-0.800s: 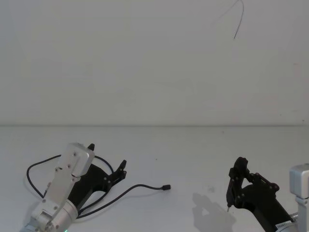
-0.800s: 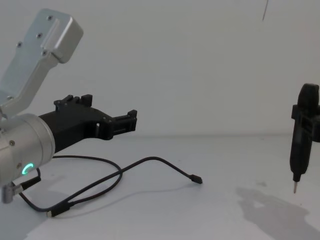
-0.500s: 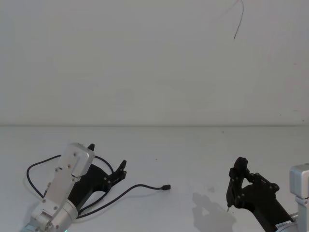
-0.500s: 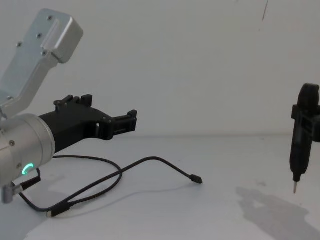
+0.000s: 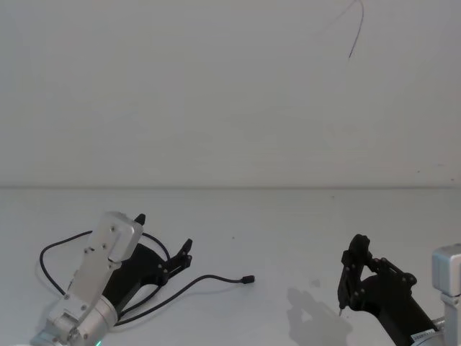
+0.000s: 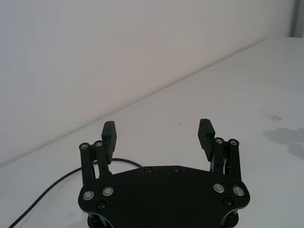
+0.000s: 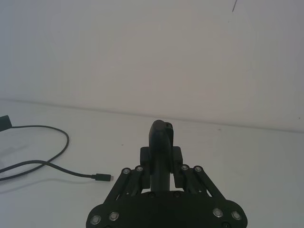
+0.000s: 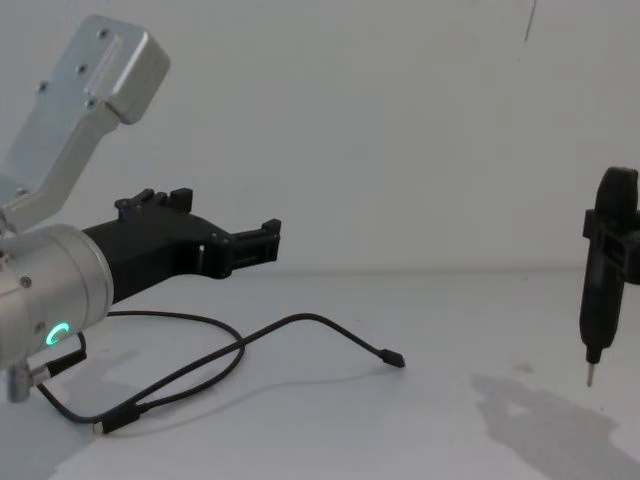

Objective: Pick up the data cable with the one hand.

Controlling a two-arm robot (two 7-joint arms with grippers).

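Evidently, wrist views show left claw spread over cable, right claw clamping tool.

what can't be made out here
Cable middle: head view, under the left hand and arm.
Rest of cable: left wrist view, behind the hand's body; right wrist view, cut by the edge.
Plug type: too small everywhere.
Tool tip: right wrist view, behind the right hand.
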